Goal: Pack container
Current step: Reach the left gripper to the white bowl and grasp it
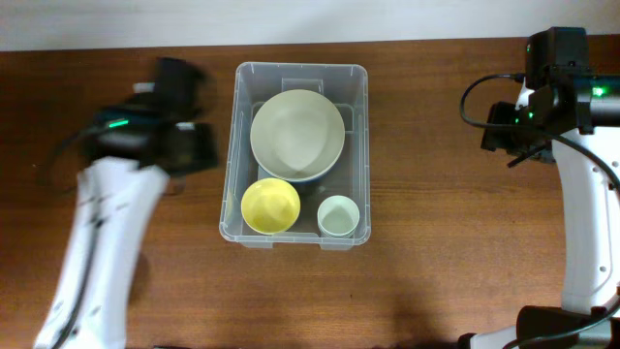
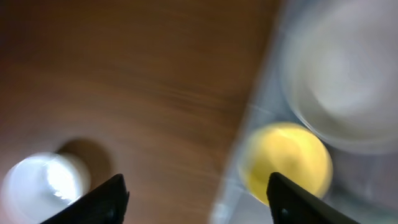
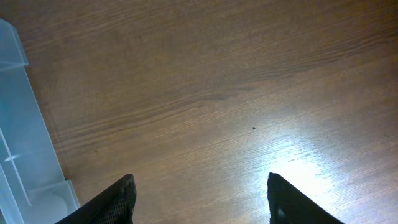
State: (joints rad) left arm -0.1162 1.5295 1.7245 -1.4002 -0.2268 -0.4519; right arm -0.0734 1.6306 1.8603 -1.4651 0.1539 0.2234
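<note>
A yellow bowl [image 2: 286, 162] sits just ahead of the left gripper [image 2: 196, 180], by its right finger. A big cream bowl [image 2: 348, 74] lies beyond, a small pale cup [image 1: 338, 215] farther to its right. A brown wooden table [image 2: 124, 74] lies underneath.

The worktop [image 1: 436, 242] is brown with wood grain. The bin [image 1: 300, 67] is clear plastic. In it, the big bowl [image 1: 296, 136] at 12 o'clock is cream, the small bowl [image 1: 270, 206] at 7 o'clock is yellow, and the cup [image 1: 338, 215] at 5 o'clock is greenish white. The left arm [image 1: 97, 233] and right arm [image 1: 591, 233] are white; the left claw [image 2: 196, 202] and right claw [image 3: 200, 202] are black.
</note>
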